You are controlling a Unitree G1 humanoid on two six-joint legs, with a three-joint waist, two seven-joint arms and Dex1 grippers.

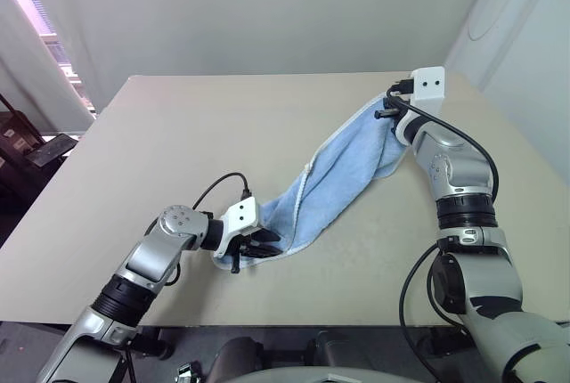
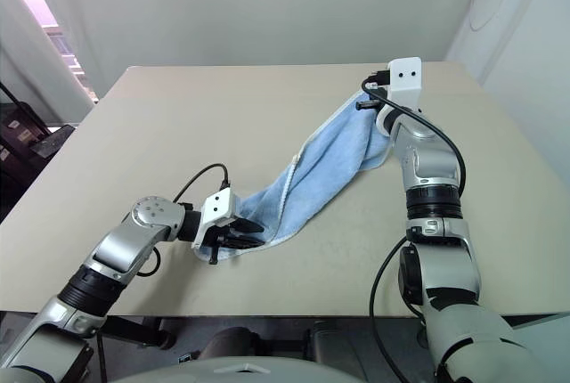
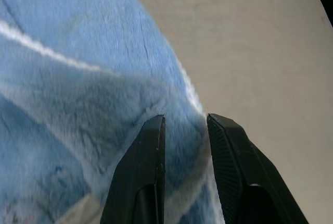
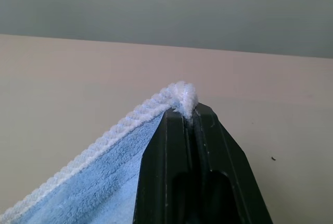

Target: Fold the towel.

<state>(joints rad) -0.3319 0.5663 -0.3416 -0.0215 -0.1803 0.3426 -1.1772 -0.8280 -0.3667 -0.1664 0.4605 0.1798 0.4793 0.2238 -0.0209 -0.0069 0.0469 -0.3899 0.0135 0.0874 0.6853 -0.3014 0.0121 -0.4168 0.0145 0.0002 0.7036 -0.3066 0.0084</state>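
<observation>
The light blue terry towel hangs as a slack, twisted band between the two grippers, its far end lifted off the beige table and its near end trailing down onto the tabletop. A white stitched edging runs along its sides.

The right gripper is clenched on one corner of the towel: in its wrist view the white edging pokes out just past the tips of the pressed-together fingers, and the cloth falls away below and to one side of them. That corner is held clear of the table.

The left gripper sits low at the towel's near end, its fingers parted with a fold of blue pile lying in the gap between them. The jaws look loose around the cloth and not pinched onto it, so this end appears released or only lightly caught.

The towel looks light, soft and limp, with no stiffness of its own; it will sag and bunch wherever it is unsupported, and the pile should give decent friction. The stitched edging at a corner seems the firmest place to take hold. For a clean fold, the left gripper would likely need the matching corner nearest its fingertips, not the bunched middle.
</observation>
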